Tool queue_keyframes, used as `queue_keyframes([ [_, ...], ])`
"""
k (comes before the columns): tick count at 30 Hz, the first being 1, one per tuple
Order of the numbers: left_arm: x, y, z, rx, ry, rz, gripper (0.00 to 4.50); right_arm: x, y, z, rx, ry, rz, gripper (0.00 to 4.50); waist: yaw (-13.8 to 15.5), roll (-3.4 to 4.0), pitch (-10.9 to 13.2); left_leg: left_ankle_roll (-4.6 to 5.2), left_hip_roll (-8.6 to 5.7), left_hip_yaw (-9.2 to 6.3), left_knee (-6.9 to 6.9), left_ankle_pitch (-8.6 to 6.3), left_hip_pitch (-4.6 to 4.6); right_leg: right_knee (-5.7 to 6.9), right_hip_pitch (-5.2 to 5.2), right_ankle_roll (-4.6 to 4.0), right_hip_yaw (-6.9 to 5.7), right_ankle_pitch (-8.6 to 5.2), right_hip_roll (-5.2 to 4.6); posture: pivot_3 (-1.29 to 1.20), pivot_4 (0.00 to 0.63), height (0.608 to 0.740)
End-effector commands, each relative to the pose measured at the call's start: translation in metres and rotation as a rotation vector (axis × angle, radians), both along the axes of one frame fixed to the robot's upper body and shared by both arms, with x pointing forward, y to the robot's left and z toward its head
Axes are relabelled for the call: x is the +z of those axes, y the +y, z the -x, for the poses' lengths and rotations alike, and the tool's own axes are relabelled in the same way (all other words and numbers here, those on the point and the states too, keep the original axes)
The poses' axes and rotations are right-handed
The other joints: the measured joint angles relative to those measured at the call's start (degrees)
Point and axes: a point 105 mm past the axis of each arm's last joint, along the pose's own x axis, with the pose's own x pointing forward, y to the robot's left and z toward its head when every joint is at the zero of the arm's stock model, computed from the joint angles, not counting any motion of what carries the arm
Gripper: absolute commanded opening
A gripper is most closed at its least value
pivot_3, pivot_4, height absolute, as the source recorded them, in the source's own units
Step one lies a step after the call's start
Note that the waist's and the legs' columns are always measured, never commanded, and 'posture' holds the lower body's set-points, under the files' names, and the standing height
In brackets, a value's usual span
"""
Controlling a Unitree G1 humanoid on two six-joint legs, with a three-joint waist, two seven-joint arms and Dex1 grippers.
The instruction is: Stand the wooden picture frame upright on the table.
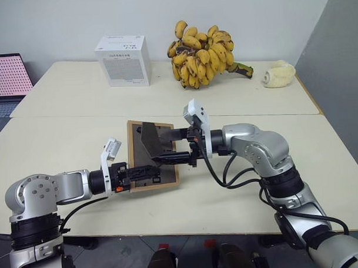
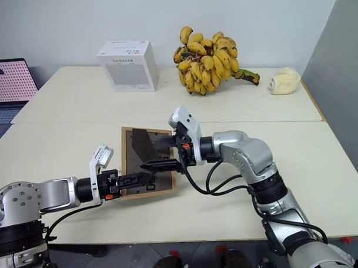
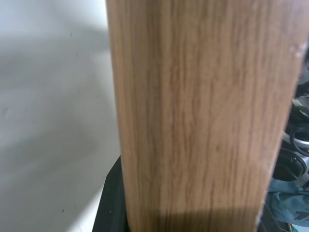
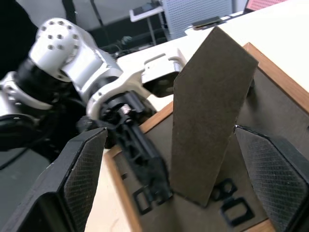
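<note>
The wooden picture frame [image 1: 134, 148] lies back-up over the table [image 1: 62, 144], its dark grey back facing me and its fold-out stand [image 1: 150, 139] raised. My left gripper [image 1: 140, 170] is shut on the frame's left edge, one finger lying over the back [image 4: 145, 159]; the light wood [image 3: 203, 116] shows close in the left wrist view. My right gripper [image 1: 169, 146] is open and comes in from the right, with its pads [image 4: 84, 169] on either side of the stand [image 4: 207, 116] and apart from it. I cannot tell whether the frame's far edge rests on the table.
A white box [image 1: 123, 60] stands at the back of the table, with a bunch of bananas [image 1: 202, 54] to its right and a pale lump [image 1: 278, 73] near the back right corner. A laptop [image 1: 6, 78] sits off the table's left side. A seam [image 1: 78, 116] crosses the tabletop.
</note>
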Motion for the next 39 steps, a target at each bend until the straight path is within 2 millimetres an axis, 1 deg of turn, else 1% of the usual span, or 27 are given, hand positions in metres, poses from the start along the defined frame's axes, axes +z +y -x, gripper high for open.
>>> queue_keyframes([
  [1,0.017,0.001,0.002,-0.015,-0.077,0.009,0.83,0.013,-0.011,0.028,0.173,-0.002,-0.042,4.44,0.0,0.00,0.0,0.00,0.02,-0.01,0.00,0.00,0.00,0.00,-0.01,0.00,0.00,0.00,0.03,0.00,0.150,0.740],
  [3,0.017,0.001,0.002,-0.015,-0.074,0.009,0.83,0.007,-0.023,0.025,0.161,-0.011,-0.004,4.44,0.0,0.00,0.0,0.00,0.01,0.00,0.00,0.00,0.01,-0.01,0.00,0.00,0.01,0.00,0.04,0.00,0.150,0.740],
  [7,0.017,0.001,0.003,-0.024,-0.067,0.016,0.83,-0.008,-0.044,-0.001,0.014,-0.062,0.065,4.44,0.0,-0.01,0.0,0.02,-0.08,0.03,0.02,-0.01,0.00,-0.03,0.04,0.01,0.02,0.00,0.04,0.00,0.150,0.740],
  [9,0.020,0.000,0.004,-0.036,-0.047,0.061,0.83,-0.024,-0.072,-0.022,-0.100,-0.214,0.134,4.44,0.1,-0.04,0.0,0.02,-0.14,0.05,0.03,-0.01,0.01,-0.03,0.05,0.02,0.02,0.00,0.05,0.00,0.150,0.740],
  [11,0.024,0.000,0.004,-0.045,-0.021,0.134,0.83,-0.033,-0.101,-0.047,-0.247,-0.603,0.217,4.44,0.4,-0.11,0.0,0.02,-0.15,0.03,0.03,-0.01,0.01,-0.07,0.10,0.03,0.00,-0.01,0.14,0.00,0.150,0.740],
  [13,0.026,0.000,0.003,-0.049,-0.008,0.165,0.83,-0.035,-0.111,-0.053,-0.278,-0.842,0.233,4.44,0.3,-0.14,0.0,0.02,-0.17,0.10,0.03,-0.01,0.00,-0.13,0.17,0.04,-0.07,-0.02,0.13,0.00,0.150,0.740],
  [14,0.026,-0.001,0.004,-0.056,0.005,0.181,0.83,-0.033,-0.119,-0.058,-0.309,-1.099,0.292,4.44,0.1,-0.15,0.0,0.02,-0.17,0.16,0.03,-0.01,0.01,-0.13,0.14,0.05,0.01,-0.02,0.13,0.00,0.150,0.740],
  [15,0.026,-0.003,0.005,-0.065,0.015,0.194,0.83,-0.030,-0.121,-0.058,-0.294,-1.307,0.307,4.44,0.0,-0.15,0.0,0.02,-0.16,0.21,0.04,-0.01,0.02,-0.10,0.12,0.05,0.04,-0.02,0.13,0.00,0.150,0.740],
  [16,0.026,-0.004,0.007,-0.076,0.027,0.208,0.83,-0.029,-0.121,-0.054,-0.264,-1.465,0.291,4.44,-0.2,-0.16,0.0,0.01,-0.15,0.23,0.04,0.00,0.02,-0.08,0.07,0.05,0.08,-0.02,0.12,0.00,0.150,0.740],
  [17,0.028,-0.006,0.007,-0.083,0.034,0.228,0.83,-0.030,-0.118,-0.050,-0.225,-1.559,0.257,4.44,-0.3,-0.16,0.0,0.00,-0.11,0.35,0.04,0.01,0.01,0.01,-0.07,0.08,0.15,0.00,0.12,0.00,0.150,0.740],
  [18,0.029,-0.006,0.007,-0.087,0.038,0.241,0.83,-0.030,-0.116,-0.049,-0.210,-1.598,0.233,4.44,-0.7,-0.17,0.0,-0.01,-0.10,0.40,0.03,0.01,0.02,0.01,-0.09,0.08,0.18,0.01,0.12,0.00,0.150,0.740],
  [19,0.031,-0.008,0.006,-0.092,0.047,0.258,0.83,-0.028,-0.108,-0.048,-0.204,-1.667,0.197,4.44,-1.0,-0.19,0.0,-0.32,0.00,0.44,0.04,0.19,0.06,0.02,-0.10,0.07,0.23,0.02,0.11,0.00,0.150,0.740],
  [22,0.031,-0.016,0.009,-0.116,0.081,0.305,0.83,-0.026,-0.081,-0.049,-0.182,-1.840,0.131,4.44,-1.4,-0.20,0.0,-0.59,0.10,0.36,0.00,0.34,0.13,0.13,-0.11,0.05,0.24,0.02,0.13,0.00,0.150,0.740],
  [24,0.030,-0.023,0.012,-0.116,0.114,0.327,0.83,-0.028,-0.060,-0.051,-0.159,-1.881,0.083,4.44,-1.4,-0.25,0.0,-0.70,0.09,0.34,0.00,0.40,0.13,0.48,-0.31,-0.01,0.31,-0.01,0.12,0.00,0.150,0.740],
  [25,0.030,-0.026,0.013,-0.116,0.121,0.330,0.83,-0.031,-0.053,-0.053,-0.151,-1.899,0.081,4.44,-1.4,-0.27,0.0,-0.77,0.07,0.35,0.01,0.44,0.13,0.61,-0.39,-0.04,0.40,-0.02,0.12,0.00,0.150,0.740],
  [27,0.030,-0.029,0.014,-0.119,0.122,0.330,0.83,-0.034,-0.045,-0.057,-0.138,-1.920,0.076,4.44,-1.0,-0.34,0.1,-0.85,0.03,0.32,0.02,0.52,0.12,0.88,-0.51,-0.12,0.55,-0.06,0.09,0.00,0.150,0.740],
  [29,0.029,-0.032,0.014,-0.121,0.119,0.328,0.83,-0.027,-0.030,-0.058,-0.146,-1.952,0.022,4.44,-0.7,-0.36,0.0,-0.82,0.01,0.23,0.02,0.61,0.10,0.91,-0.52,-0.24,0.46,0.00,0.11,0.00,0.150,0.740],
  [31,0.028,-0.033,0.014,-0.116,0.117,0.327,0.83,-0.019,-0.021,-0.054,-0.135,-1.950,-0.047,4.44,-0.3,-0.36,0.0,-0.74,-0.03,0.22,0.02,0.71,0.10,0.91,-0.51,-0.33,0.43,0.06,0.12,0.00,0.150,0.740],
  [34,0.028,-0.032,0.016,-0.111,0.111,0.327,0.83,-0.010,-0.021,-0.047,-0.144,-1.959,-0.136,3.86,0.1,-0.46,0.0,-0.65,-0.06,0.20,0.01,0.78,0.07,0.91,-0.50,-0.36,0.39,0.09,0.12,0.00,0.150,0.740],
  [35,0.028,-0.032,0.016,-0.110,0.110,0.327,0.83,-0.008,-0.021,-0.046,-0.146,-1.966,-0.148,3.60,0.2,-0.50,0.0,-0.62,-0.07,0.20,0.02,0.78,0.06,0.91,-0.46,-0.36,0.30,0.10,0.12,0.00,0.150,0.740],
  [36,0.027,-0.031,0.017,-0.105,0.110,0.321,0.83,-0.007,-0.021,-0.044,-0.145,-1.972,-0.162,3.48,0.2,-0.51,0.0,-0.59,-0.07,0.18,0.02,0.77,0.05,0.90,-0.45,-0.36,0.26,0.09,0.12,0.00,0.150,0.740],
  [37,0.027,-0.031,0.017,-0.102,0.110,0.320,0.83,-0.007,-0.020,-0.043,-0.139,-1.982,-0.173,3.18,0.2,-0.51,0.0,-0.55,-0.09,0.16,0.02,0.76,0.04,0.90,-0.43,-0.37,0.23,0.09,0.12,0.00,0.150,0.740],
  [38,0.027,-0.032,0.017,-0.099,0.105,0.322,0.83,-0.008,-0.019,-0.041,-0.126,-1.988,-0.179,3.06,0.1,-0.51,0.0,-0.51,-0.11,0.11,0.02,0.76,0.04,0.91,-0.43,-0.37,0.25,0.10,0.12,0.00,0.150,0.740],
  [39,0.026,-0.032,0.017,-0.097,0.103,0.319,0.83,-0.008,-0.018,-0.039,-0.117,-1.992,-0.193,2.77,0.1,-0.51,0.0,-0.50,-0.11,0.09,0.02,0.76,0.04,0.91,-0.43,-0.36,0.27,0.10,0.12,0.00,0.150,0.740],
])
